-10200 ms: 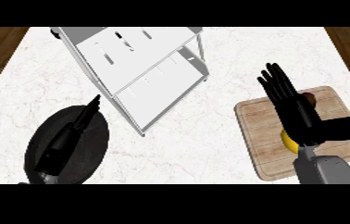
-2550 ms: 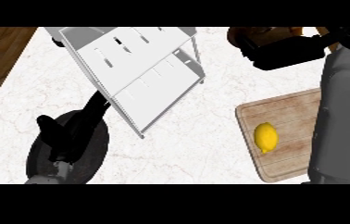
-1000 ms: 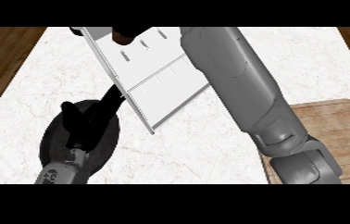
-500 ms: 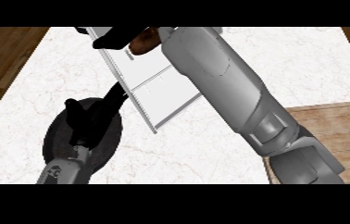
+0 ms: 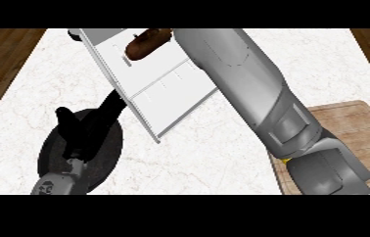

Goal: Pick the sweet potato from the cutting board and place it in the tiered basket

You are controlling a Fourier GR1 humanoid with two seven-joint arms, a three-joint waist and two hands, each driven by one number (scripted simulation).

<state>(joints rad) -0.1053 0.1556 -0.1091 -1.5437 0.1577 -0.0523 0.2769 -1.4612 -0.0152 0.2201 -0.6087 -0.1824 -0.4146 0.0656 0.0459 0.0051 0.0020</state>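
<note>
Lower left: left hand (image 5: 81, 133) rested with fingers relaxed and empty over a round black plate (image 5: 54, 157). Upper centre: the brown oblong sweet potato (image 5: 150, 42) sat at the top shelf of the white wire tiered basket (image 5: 170, 91); on it or just above, I could not tell. I judged it stiff, fairly heavy, rough-skinned and apt to roll, best taken across its middle. Right hand (image 5: 137, 35) was nearly hidden behind its grey forearm (image 5: 245, 84); I could not tell whether it gripped. The basket's frame crowded any withdrawal. Right edge: wooden cutting board (image 5: 339, 121).

One sweet potato (image 5: 147, 42), one tiered basket (image 5: 166, 91), one cutting board (image 5: 339, 118), two forearms (image 5: 245, 84).
</note>
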